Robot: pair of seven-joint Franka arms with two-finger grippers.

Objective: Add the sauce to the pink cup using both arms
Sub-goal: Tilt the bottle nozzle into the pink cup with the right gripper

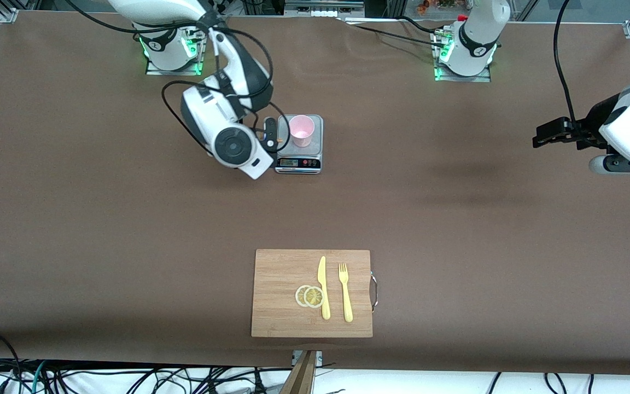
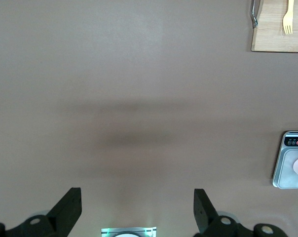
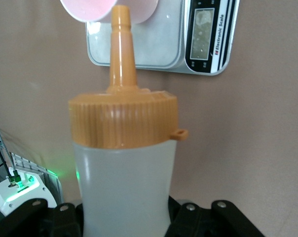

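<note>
The pink cup (image 1: pixel 301 129) stands on a small silver kitchen scale (image 1: pixel 298 162) in the middle of the table, nearer the arms' bases. My right gripper (image 1: pixel 270 137) is beside the cup, shut on the sauce bottle (image 3: pixel 124 182). The bottle is tipped so that its orange nozzle (image 3: pixel 122 49) points at the cup's rim (image 3: pixel 90 10). In the front view the bottle is almost wholly hidden by the right arm's wrist. My left gripper (image 1: pixel 536 137) is open and empty, up over the bare table at the left arm's end; its view (image 2: pixel 136 195) shows the scale (image 2: pixel 289 163) far off.
A wooden cutting board (image 1: pixel 282 290) lies near the front edge, with two lemon slices (image 1: pixel 309 296), a yellow knife (image 1: pixel 323 287) and a yellow fork (image 1: pixel 345 293) on it. Brown cloth covers the table.
</note>
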